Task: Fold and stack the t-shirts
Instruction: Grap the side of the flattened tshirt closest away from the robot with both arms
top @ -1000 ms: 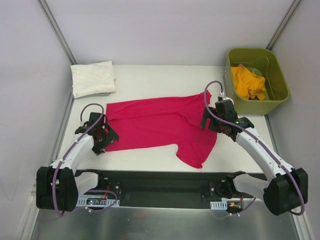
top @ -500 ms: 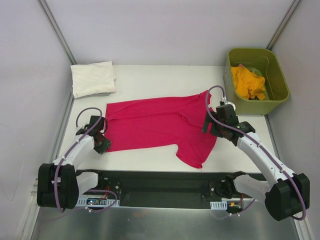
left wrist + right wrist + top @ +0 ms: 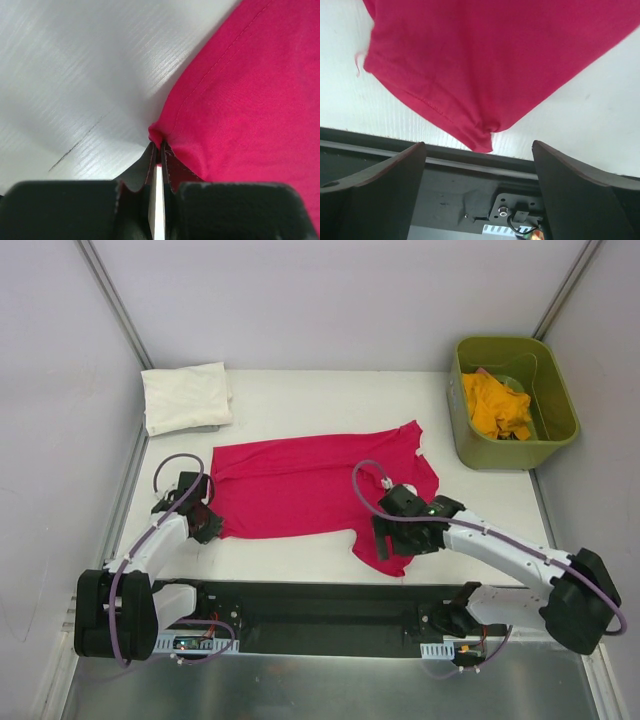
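Right gripper [image 3: 384,540] has swung inward over the near sleeve of the pink shirt [image 3: 300,485], jaws wide apart. Left gripper [image 3: 157,154] has clamped onto the shirt's left corner. It lies spread on the table [image 3: 320,400].

The pink shirt [image 3: 290,495] is bright pink all over, with no pattern. The white shirt [image 3: 185,397] is plain creamy white. The yellow shirt [image 3: 497,405] is orange-yellow and plain too. The bin [image 3: 500,452] is olive green. The desk [image 3: 320,400] is white, with thin faint lines seen up close. The left claw [image 3: 207,528] and the right claw [image 3: 385,540] are black. The arms [image 3: 505,550] are white with black parts, and their cables [image 3: 181,453] are purple. The walls [image 3: 330,300] are pale grey.
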{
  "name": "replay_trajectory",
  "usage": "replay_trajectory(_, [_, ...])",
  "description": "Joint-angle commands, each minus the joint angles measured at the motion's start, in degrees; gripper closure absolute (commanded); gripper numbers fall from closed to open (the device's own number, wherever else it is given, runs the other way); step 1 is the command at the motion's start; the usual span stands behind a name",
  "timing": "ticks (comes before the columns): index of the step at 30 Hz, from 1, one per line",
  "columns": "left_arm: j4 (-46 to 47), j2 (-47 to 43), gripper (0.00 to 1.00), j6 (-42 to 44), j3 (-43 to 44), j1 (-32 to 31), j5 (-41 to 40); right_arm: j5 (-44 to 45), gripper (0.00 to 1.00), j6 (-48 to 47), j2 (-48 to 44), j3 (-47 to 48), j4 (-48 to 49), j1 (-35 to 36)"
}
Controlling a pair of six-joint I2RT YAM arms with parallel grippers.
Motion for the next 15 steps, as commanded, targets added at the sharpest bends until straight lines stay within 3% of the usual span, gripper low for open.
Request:
replay_trajectory(1, [0.79,-1.83,1.0,1.22,-0.63,0.57,2.15,-5.09,0.16,4.83,3.87,-3.0,3.13,2.72])
replay_trajectory(11, [0.71,-2.09,1.0,2.71,-0.54,0.57,3.03,-7.39,0.38,7.55,13.63,-4.32,4.92,3.07])
replay_trajectory(14, [0.79,-2.61,1.0,2.54,-0.72,0.57,3.12,-5.99,0.54,8.95,14.25,-4.85,4.39,3.16])
replay_trajectory(15, [0.8,-2.71,1.0,2.62,-0.63,0.57,3.12,-5.29,0.64,9.13,14.25,-4.42,4.3,2.98])
